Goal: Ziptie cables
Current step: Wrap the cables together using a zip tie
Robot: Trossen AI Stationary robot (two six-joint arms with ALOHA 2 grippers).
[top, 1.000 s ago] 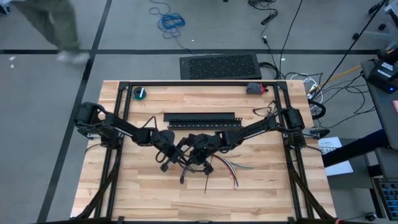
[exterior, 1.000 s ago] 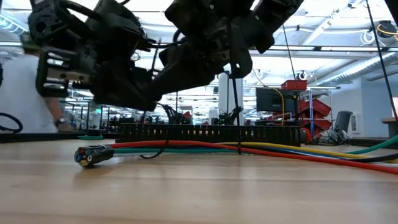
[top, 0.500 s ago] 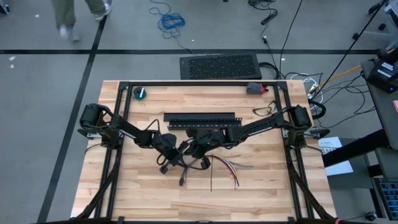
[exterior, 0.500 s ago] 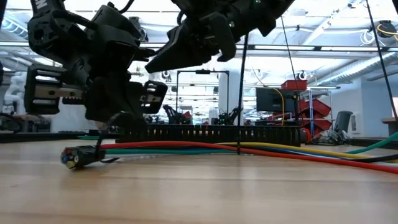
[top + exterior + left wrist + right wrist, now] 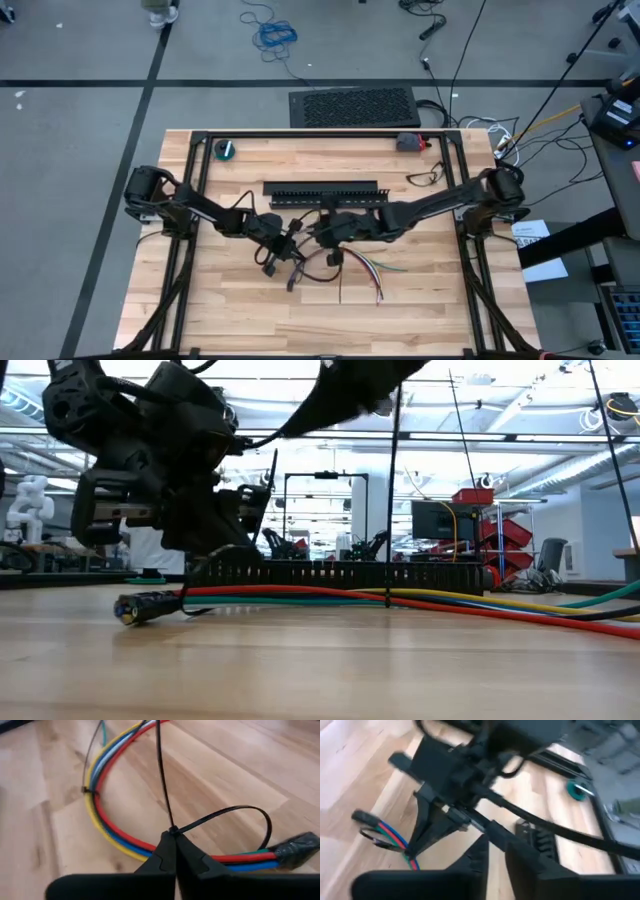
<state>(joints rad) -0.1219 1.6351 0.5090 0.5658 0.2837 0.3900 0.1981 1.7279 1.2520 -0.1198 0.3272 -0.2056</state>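
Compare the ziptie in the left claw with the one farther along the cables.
The held ziptie makes a wide, loose loop; the far ziptie is cinched tight on the cables. The held ziptie's head is pinched in the left claw; the far ziptie lies ungripped. Both are thin, dark, with long tails.

The cables (image 5: pixel 107 827), a bundle of red, blue, yellow and green wires, lie curved on the wood, their taped black end (image 5: pixel 145 607) resting flat at about six o'clock from the slotted duct. One ziptie (image 5: pixel 89 791) is cinched tight round the bundle. Another ziptie (image 5: pixel 235 817) forms a wide loose loop beside the taped end, its tail standing upright.
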